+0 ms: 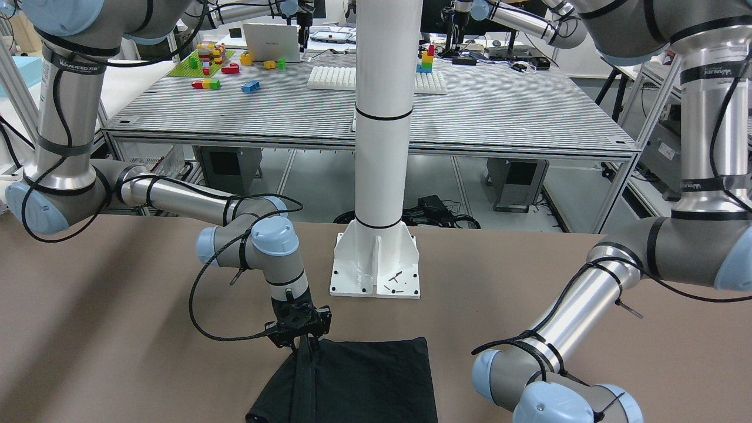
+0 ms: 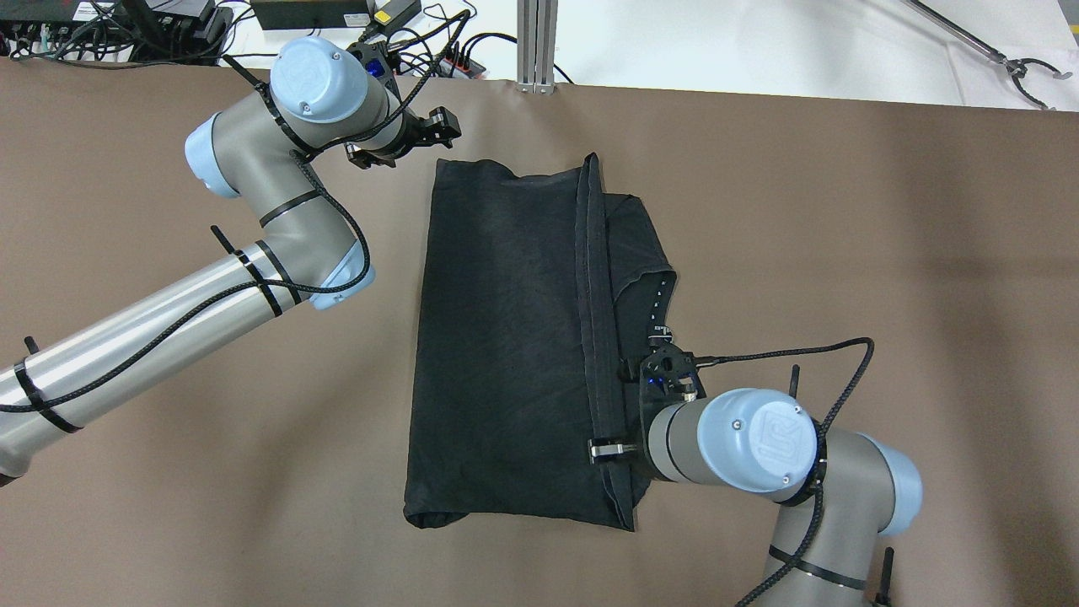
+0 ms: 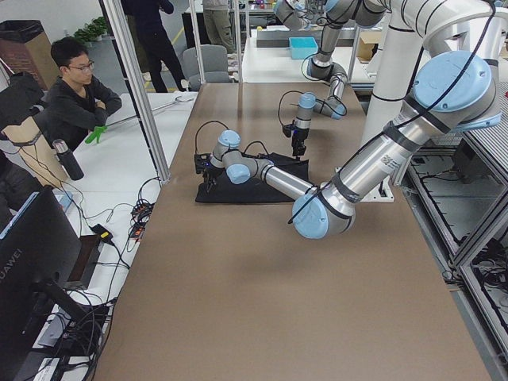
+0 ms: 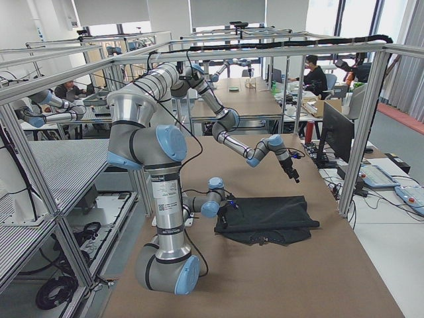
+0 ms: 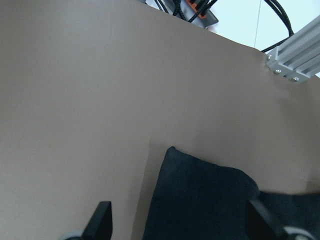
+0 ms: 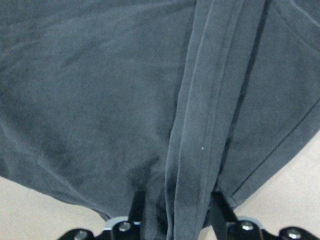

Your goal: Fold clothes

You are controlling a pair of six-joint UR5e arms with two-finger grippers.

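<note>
1. One black garment [image 2: 506,337] lies on the brown table [image 2: 843,253] at its middle, just in front of the white pillar's [image 1: 382,147] base plate [image 1: 376,270] and apart from it.
2. The right gripper [image 1: 302,339] is part-open astride the doubled hem along the garment's right side, and the cloth rises there into a ridge. The left gripper [image 2: 442,126] hangs above the table near the garment's far left corner. Its fingers are spread and it holds nothing.
3. The right wrist view shows the hem band between the two parted fingers [image 6: 137,205]. The left wrist view shows a garment corner on bare table. The front-facing view cuts off the garment's far end, while the overhead view shows all of it.
4. Bare table surrounds the cloth on every side. Cables and an aluminium post [image 2: 537,42] line the far edge, and a seated person [image 3: 75,95] is beyond it.
</note>
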